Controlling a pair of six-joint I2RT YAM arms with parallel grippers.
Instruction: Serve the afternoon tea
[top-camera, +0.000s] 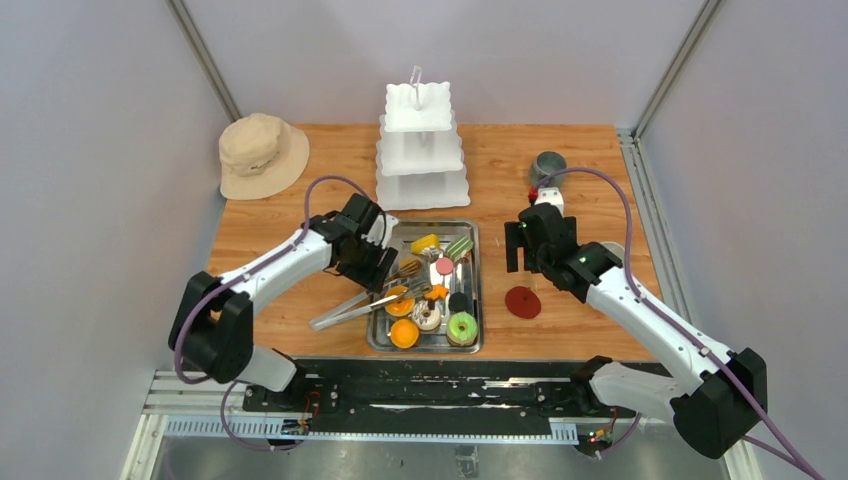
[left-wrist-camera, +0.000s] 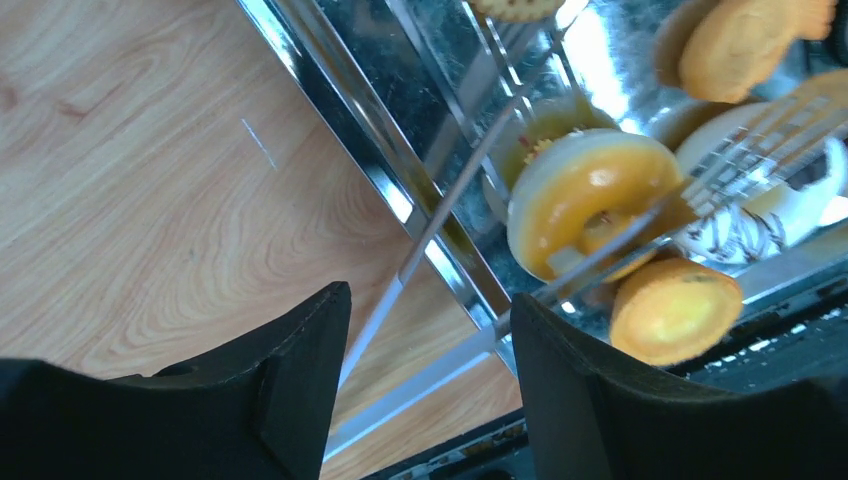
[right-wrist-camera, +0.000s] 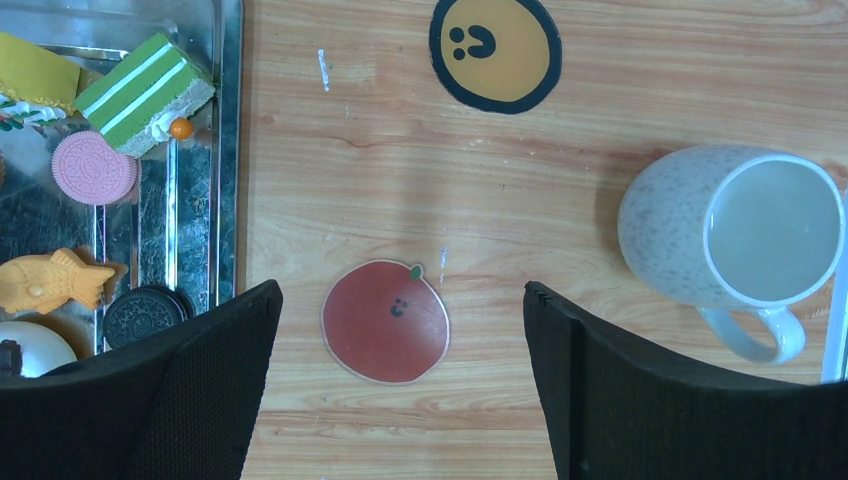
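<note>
While the fingers of the left gripper (left-wrist-camera: 430, 305) sit apart around the tongs (left-wrist-camera: 440, 215), a firm grip cannot be told; an orange donut (left-wrist-camera: 570, 180) lies just ahead, between the tong tips. Meanwhile the right gripper (right-wrist-camera: 400, 287) gapes wide above a red coaster (right-wrist-camera: 385, 322), white mug (right-wrist-camera: 670, 230) to its right.

Left gripper (left-wrist-camera: 430, 305) low, tilted; right gripper (right-wrist-camera: 400, 290) hovering, wide open
</note>
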